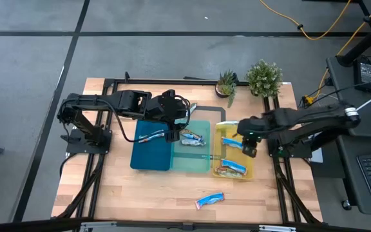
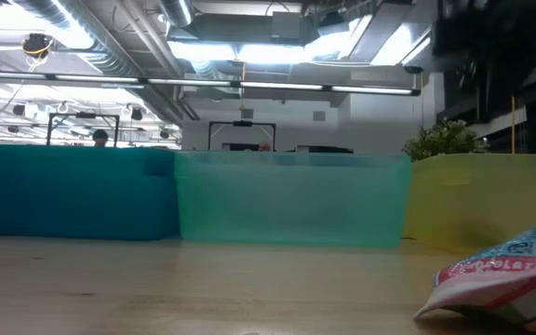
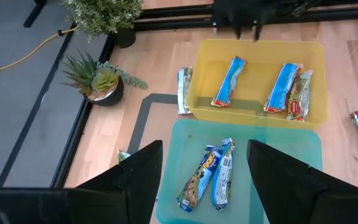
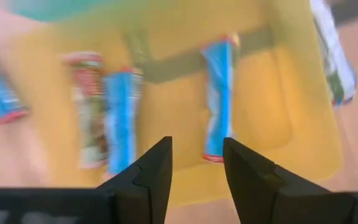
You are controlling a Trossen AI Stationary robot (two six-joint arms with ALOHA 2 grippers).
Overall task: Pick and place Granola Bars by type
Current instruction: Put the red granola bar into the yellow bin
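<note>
table (image 1: 140, 193): showing pale wood planks with a smooth, lightly sheened finish
yellow tray (image 3: 316, 74): looking like translucent plastic, smooth and glossy
teal tray (image 2: 291, 200): appearing as frosted translucent plastic
dark-blue tray (image 1: 148, 158): looking like smooth, more opaque plastic
Granola Bars (image 3: 229, 81): shining as crinkled glossy foil wrappers
left gripper (image 3: 204, 180): showing matt black plastic fingers
right gripper (image 4: 196, 171): showing matt black fingers
floor (image 1: 31, 58): lying matt grey in the upper left

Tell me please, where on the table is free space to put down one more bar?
Free: the bare wood in front of the three trays, left of the loose bar, and most of the dark-blue tray, which holds one bar. Also free: the front half of the teal tray under the left gripper. Crowded: the yellow tray beside the right gripper.
</note>
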